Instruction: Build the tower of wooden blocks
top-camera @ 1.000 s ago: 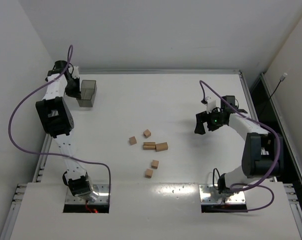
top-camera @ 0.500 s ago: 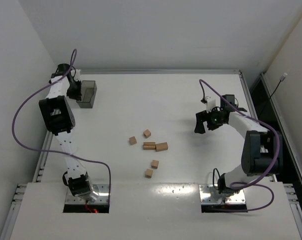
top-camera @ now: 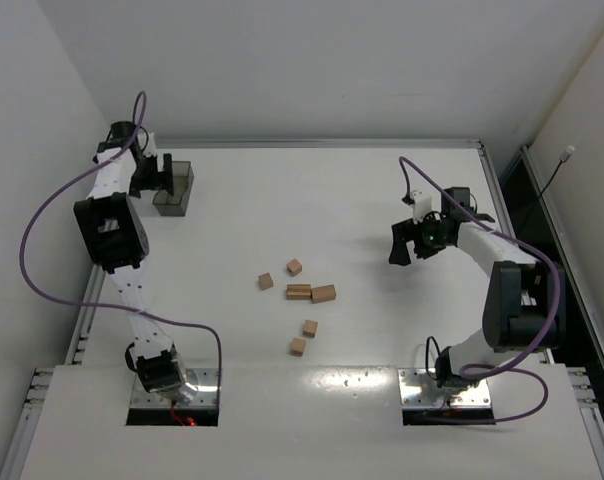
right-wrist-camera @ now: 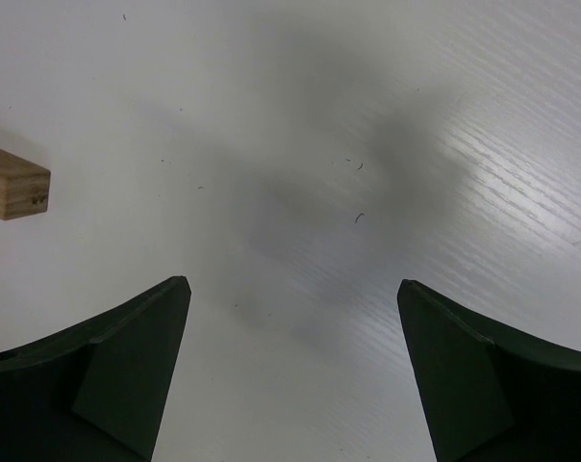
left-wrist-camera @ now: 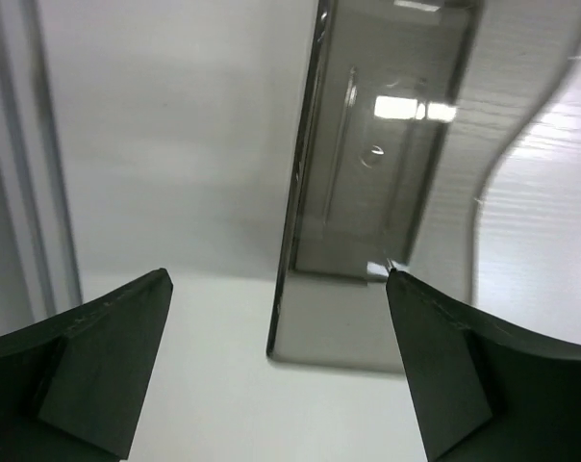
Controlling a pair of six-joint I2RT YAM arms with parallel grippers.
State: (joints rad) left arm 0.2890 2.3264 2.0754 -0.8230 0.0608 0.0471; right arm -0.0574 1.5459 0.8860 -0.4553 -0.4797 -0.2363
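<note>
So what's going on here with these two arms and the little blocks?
Nothing is stacked yet. Six wood blocks lie loose mid-table. The left arm is at the far left corner, jaws open and empty, facing the grey tray. The right arm hangs right of the blocks, jaws open and empty over bare table.

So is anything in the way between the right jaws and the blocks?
No, nothing visible. Only bare table lies between the blocks and the right arm, whose open jaws sit off to their right.
</note>
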